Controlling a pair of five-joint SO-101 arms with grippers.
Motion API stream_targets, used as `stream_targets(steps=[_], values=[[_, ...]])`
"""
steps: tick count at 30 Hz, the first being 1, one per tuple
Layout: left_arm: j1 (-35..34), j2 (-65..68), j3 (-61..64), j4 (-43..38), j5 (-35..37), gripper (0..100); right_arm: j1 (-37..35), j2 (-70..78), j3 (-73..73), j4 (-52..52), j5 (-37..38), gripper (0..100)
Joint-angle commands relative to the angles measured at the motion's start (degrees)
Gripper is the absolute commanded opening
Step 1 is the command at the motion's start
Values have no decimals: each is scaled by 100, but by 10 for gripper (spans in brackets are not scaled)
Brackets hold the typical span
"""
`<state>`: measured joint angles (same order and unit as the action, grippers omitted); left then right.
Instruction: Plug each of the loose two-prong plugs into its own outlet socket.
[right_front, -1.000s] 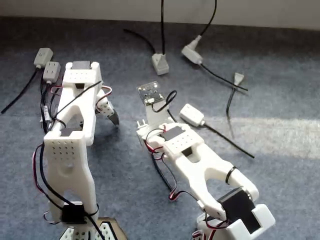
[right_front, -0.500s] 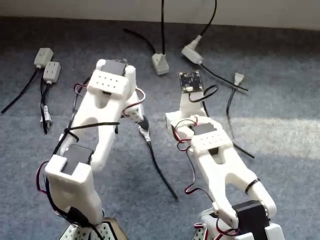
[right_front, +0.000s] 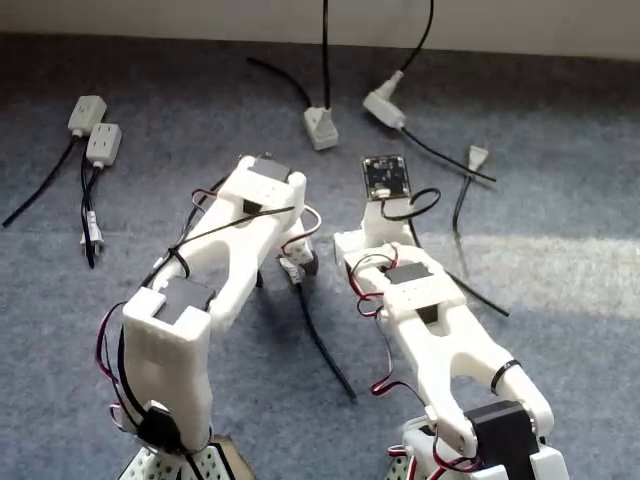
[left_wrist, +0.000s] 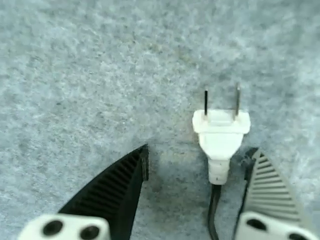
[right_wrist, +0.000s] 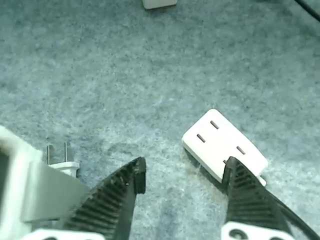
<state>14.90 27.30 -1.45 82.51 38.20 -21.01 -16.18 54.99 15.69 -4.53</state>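
Note:
A white two-prong plug (left_wrist: 221, 132) on a black cord lies flat on the grey carpet, prongs pointing away from my left gripper (left_wrist: 199, 155). That gripper is open and low over the carpet, with the plug's neck close to the pale finger (left_wrist: 265, 182). From above, this plug (right_front: 293, 268) sits under the left gripper (right_front: 299, 266) between the two arms. My right gripper (right_wrist: 182, 170) is open just behind a white outlet socket (right_wrist: 225, 145), one finger (right_wrist: 235, 175) touching or overlapping its near edge. The same plug (right_wrist: 61, 161) lies beside it.
Two grey outlet sockets (right_front: 95, 128) with cords lie at the far left. Another socket (right_front: 320, 127), a white angled plug (right_front: 383, 105) and a small plug (right_front: 477, 156) lie along the back. A black cord (right_front: 325, 345) trails toward the front between the arms.
My left arm swung right from the left side and came over the middle plug. The right arm moved right, away from that plug, to the white socket.

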Motion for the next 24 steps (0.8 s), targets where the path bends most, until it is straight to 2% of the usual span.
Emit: stream_targets(steps=[1, 9, 11, 17, 24], values=[[110, 4, -66, -352, 325, 319, 57, -242, -31, -119, 79, 241], [242, 4, -75, -492, 519, 316, 57, -242, -31, -119, 79, 241], [224, 4, -84, -536, 519, 280, 57, -242, -31, -119, 79, 241], [242, 57, -215, -659, 501, 80, 57, -242, -31, -119, 88, 241], [163, 66, -154, -905, 501, 60, 57, -242, -31, -119, 88, 241]])
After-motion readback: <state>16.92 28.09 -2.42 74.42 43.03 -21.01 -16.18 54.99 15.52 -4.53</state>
